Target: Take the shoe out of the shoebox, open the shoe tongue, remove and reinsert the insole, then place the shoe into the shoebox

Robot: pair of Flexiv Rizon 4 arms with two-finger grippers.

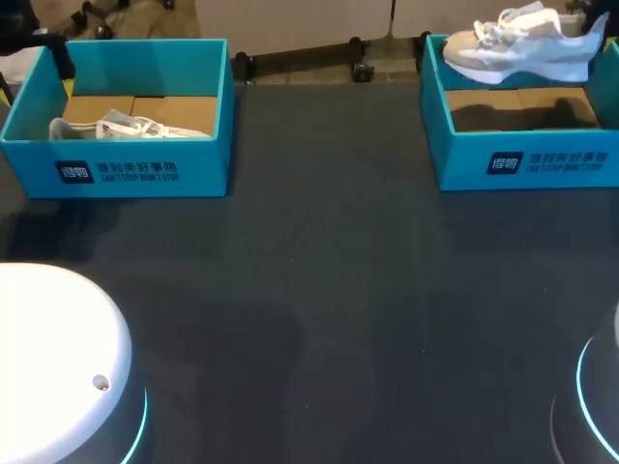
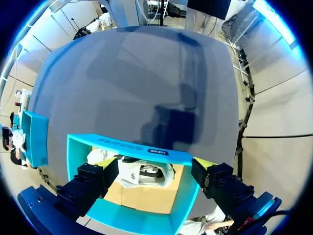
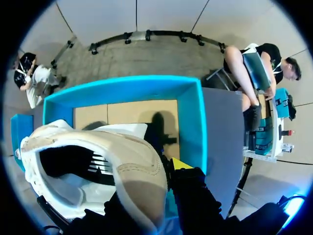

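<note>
Right gripper [image 3: 152, 192] held the shoe [image 1: 517, 46] at the heel; one yellow tip showed against the heel's outside, the other finger was hidden by the shoe; judged clamped, since the shoe hung clear above the right shoebox [image 1: 527, 159], towards its far wall, with its shadow on the cardboard floor. Shoe judged light; soft mesh upper, stiffer sole and heel; the heel grip probably suits carrying, though the toe could sag; loose laces could snag the right shoebox's wall; tongue and insole floppy, best pinched at an edge. Left gripper [image 2: 155, 164] gaped wide, holding nothing, over a second shoe [image 2: 146, 174] in the other shoebox [image 2: 129, 146], well apart from the right shoebox.
</note>
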